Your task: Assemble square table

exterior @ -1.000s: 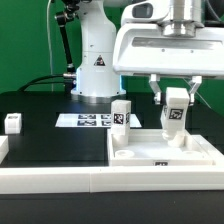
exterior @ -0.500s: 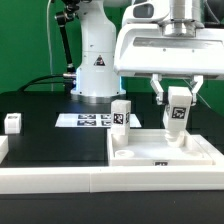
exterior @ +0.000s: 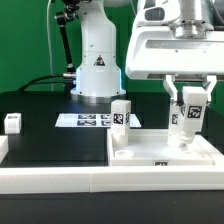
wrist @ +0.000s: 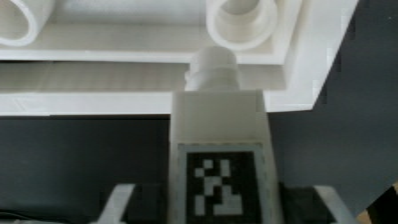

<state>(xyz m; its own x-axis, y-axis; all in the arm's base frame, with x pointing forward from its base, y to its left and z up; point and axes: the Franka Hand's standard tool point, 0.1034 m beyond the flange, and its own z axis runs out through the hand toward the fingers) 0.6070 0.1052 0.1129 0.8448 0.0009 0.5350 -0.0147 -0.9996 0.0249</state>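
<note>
We are holding one leg in the gripper, jaws clenched on its flat sides, above the slab lying on the table. We are judging it light, stiff, slick plastic; a mid-body hold is leaving its peg free

The black table carries the square slab; the marker board, two legs standing in the slab; another leg apart.
</note>
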